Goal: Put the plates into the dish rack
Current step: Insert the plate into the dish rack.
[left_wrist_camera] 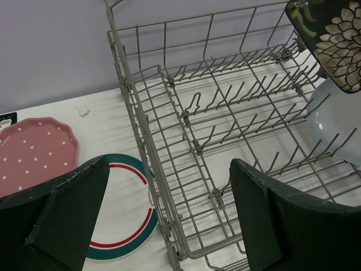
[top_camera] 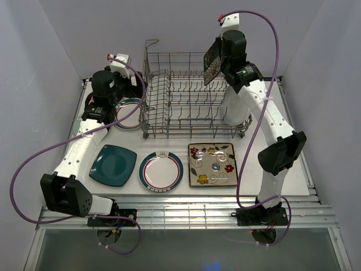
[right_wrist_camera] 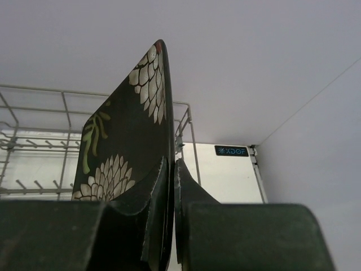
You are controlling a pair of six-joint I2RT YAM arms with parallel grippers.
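**Step in hand: loading a plate.** The right end effector (right_wrist_camera: 172, 169) is clenched on the edge of a dark floral square plate (top_camera: 212, 63), held upright above the far right part of the dish rack (top_camera: 148, 121). The next move probably calls for lowering the plate edge-first between upright tines, clear of the pale plate (left_wrist_camera: 330, 121) that appears to stand at the rack's right end. The left end effector (left_wrist_camera: 168, 165) is released, jaws wide, over a teal-and-red-rimmed round plate (left_wrist_camera: 127, 226) on the desk (top_camera: 132, 191).
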